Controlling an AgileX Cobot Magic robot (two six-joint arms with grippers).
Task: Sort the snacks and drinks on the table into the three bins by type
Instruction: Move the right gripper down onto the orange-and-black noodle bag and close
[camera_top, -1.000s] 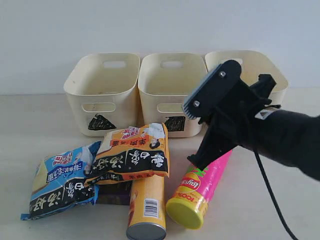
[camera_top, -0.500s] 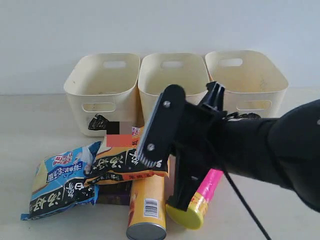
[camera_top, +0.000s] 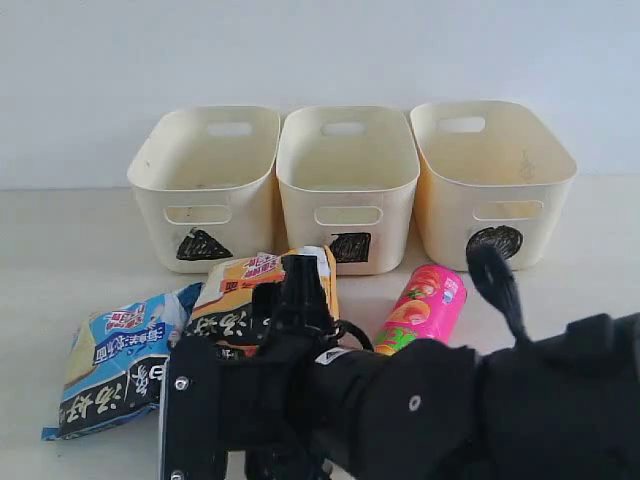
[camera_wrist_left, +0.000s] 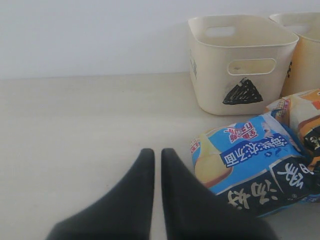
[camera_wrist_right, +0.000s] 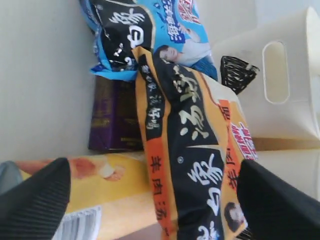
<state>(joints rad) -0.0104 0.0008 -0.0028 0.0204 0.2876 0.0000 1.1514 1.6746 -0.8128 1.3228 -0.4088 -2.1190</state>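
My right gripper (camera_wrist_right: 152, 170) is open, with its fingers spread either side of the orange bag (camera_wrist_right: 190, 130) and the yellow tube (camera_wrist_right: 100, 190) beneath it. Whether they touch the bag is unclear. Past these lie the dark purple carton (camera_wrist_right: 115, 115) and the blue bag (camera_wrist_right: 145, 30). In the exterior view the right arm (camera_top: 420, 410) hides the yellow tube, while the pink tube (camera_top: 425, 300) and the orange bag (camera_top: 250, 290) show. My left gripper (camera_wrist_left: 156, 152) is shut and empty, well above the table (camera_wrist_left: 75, 125) beside the blue bag (camera_wrist_left: 250, 160). The white and blue carton is out of view.
Three cream bins stand in a row at the back: the triangle bin (camera_top: 205, 180), the square bin (camera_top: 345, 180) and the circle bin (camera_top: 490, 175). Bare table (camera_top: 60, 250) lies to the left of the snacks.
The right arm has swung from the right, down and leftward across the front. It now covers the yellow tube and uncovers most of the pink one.
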